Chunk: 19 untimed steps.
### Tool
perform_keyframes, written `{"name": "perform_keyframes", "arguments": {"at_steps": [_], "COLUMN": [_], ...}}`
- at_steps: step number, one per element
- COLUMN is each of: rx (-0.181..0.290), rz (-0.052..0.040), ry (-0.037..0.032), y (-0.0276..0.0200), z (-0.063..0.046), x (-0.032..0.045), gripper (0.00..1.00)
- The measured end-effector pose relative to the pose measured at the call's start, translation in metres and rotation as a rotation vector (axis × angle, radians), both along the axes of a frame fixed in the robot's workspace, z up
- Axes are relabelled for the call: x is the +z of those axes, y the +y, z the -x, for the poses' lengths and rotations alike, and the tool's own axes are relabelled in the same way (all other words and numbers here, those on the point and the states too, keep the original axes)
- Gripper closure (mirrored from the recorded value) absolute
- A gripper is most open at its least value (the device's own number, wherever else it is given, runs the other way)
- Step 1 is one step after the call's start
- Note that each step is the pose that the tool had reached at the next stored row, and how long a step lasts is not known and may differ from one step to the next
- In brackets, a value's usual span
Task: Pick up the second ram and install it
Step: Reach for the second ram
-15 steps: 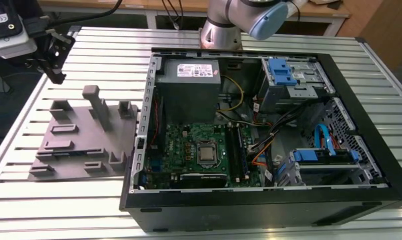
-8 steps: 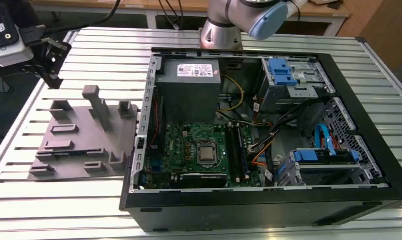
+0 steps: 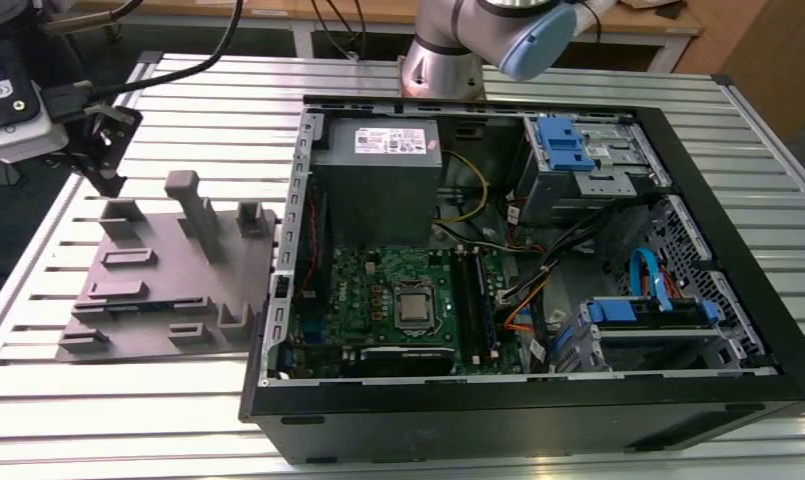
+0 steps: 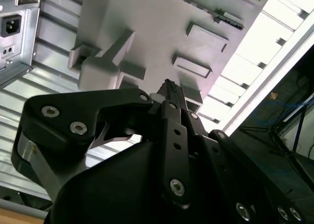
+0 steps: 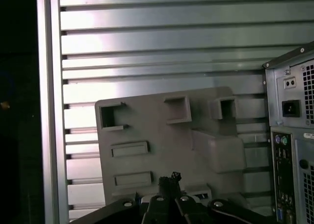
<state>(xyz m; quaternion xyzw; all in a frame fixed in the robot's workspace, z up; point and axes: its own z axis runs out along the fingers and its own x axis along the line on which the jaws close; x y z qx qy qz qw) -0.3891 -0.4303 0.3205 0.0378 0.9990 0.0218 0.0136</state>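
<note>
Gripper (image 4: 169, 87) jaws look shut on nothing, hanging over the grey tray (image 3: 162, 290) by the edge of the table (image 3: 55, 420) at the exterior view's left. Where the second ram lies I cannot tell. Shut jaws could bump a peg (image 3: 195, 215) and fail to catch it.

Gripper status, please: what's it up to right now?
Gripper shut, holding nothing. Hovers above grey tray. Second ram not yet picked up. Tray's upright pegs beneath.

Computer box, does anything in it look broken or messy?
Nothing stands out. The computer case lies open on the table, its cables loose but inside. The grey tray sits flat beside it, with the gripper above the tray.
</note>
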Motion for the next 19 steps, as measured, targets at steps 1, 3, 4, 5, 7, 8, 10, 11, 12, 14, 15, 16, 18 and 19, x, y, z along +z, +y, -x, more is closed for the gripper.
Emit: {"name": "perform_keyframes", "arguments": {"at_steps": [1,3,4,5,7,8,10,11,12,14,15,16,18,19], "rx": [0.0,0.0,0.0,0.0,0.0,0.0,0.0,0.0,0.0,0.0,0.0,0.0,0.0,0.0], "rz": [0.0,0.0,0.0,0.0,0.0001,0.0,0.0001,0.0,0.0,0.0,0.0,0.0,0.0001,0.0], "ry": [0.0,0.0001,0.0001,0.0001,0.0002,0.0001,0.0001,0.0,0.0,0.0,0.0,0.0,0.0001,0.0], "y": [-0.003,-0.0093,-0.0122,-0.0149,-0.0202,-0.0226,-0.0268,-0.0286,-0.03,-0.0325,-0.0337,-0.0349,-0.0373,-0.0386], "z": [0.0,0.0,0.0,0.0,0.0,0.0,0.0,0.0,0.0,0.0,0.0,0.0,0.0,0.0], "x": [-0.0018,-0.0054,-0.0073,-0.0091,-0.0126,-0.0145,-0.0181,-0.0199,-0.0218,-0.0255,-0.0272,-0.029,-0.0326,-0.0345], "gripper": [0.89,0.89,0.89,0.89,0.89,0.89,0.89,0.89,0.89,0.89,0.89,0.89,0.89,0.89]}}
